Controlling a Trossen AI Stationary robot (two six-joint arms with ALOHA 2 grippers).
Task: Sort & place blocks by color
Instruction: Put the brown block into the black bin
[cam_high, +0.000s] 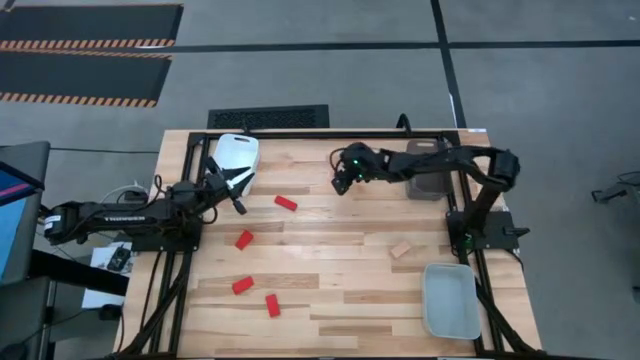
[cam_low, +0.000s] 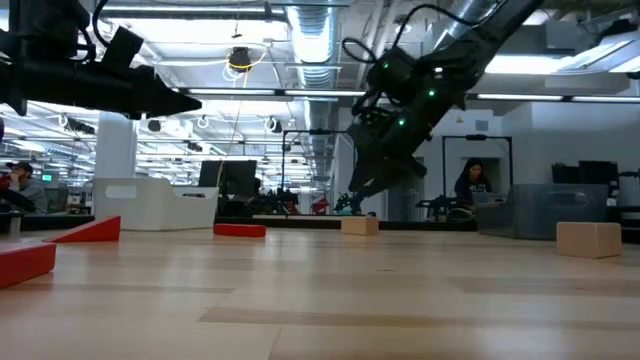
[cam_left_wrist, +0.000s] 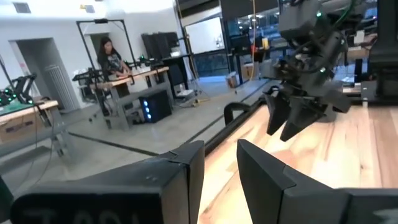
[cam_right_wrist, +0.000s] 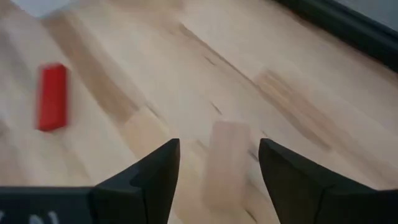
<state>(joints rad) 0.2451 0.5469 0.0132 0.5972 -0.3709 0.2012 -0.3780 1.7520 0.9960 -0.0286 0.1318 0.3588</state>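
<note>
Several red blocks lie flat on the table: one (cam_high: 286, 203) in the middle, others (cam_high: 244, 239), (cam_high: 242, 285) nearer. A pale wood block (cam_high: 401, 249) lies toward the right. A second wood block (cam_right_wrist: 227, 158) lies flat right below my right gripper (cam_right_wrist: 219, 163), which is open and hovers above it (cam_low: 359, 226) with a finger on either side and no touch. My left gripper (cam_high: 238, 205) is open, held in the air (cam_low: 165, 100) beside the white tray (cam_high: 235, 158) at the far left.
A dark tray (cam_high: 430, 170) sits at the far right behind the right arm. A clear tray (cam_high: 450, 300) sits at the near right corner. People sit at desks in the room beyond the table.
</note>
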